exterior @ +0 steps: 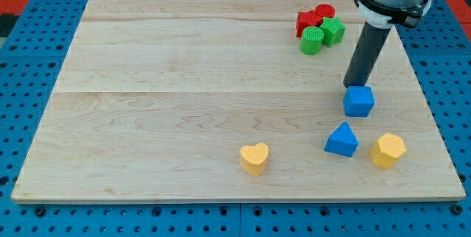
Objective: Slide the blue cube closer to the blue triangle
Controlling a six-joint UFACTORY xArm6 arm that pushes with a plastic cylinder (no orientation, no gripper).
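No claw is being carried. My tip (352, 85) is just behind the blue cube (358, 101); the blue triangle (341, 140) is lying near, a small gap remaining.

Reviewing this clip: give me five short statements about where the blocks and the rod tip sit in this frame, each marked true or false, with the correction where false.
1. My tip sits at the top edge of the blue cube. True.
2. The blue triangle lies at the view's top of the blue cube. False: it lies below it, slightly to the left.
3. The yellow heart touches the blue triangle. False: bare board separates them.
4. The red and green blocks cluster near the view's top right. True.
5. A yellow block sits just right of the blue triangle. True.
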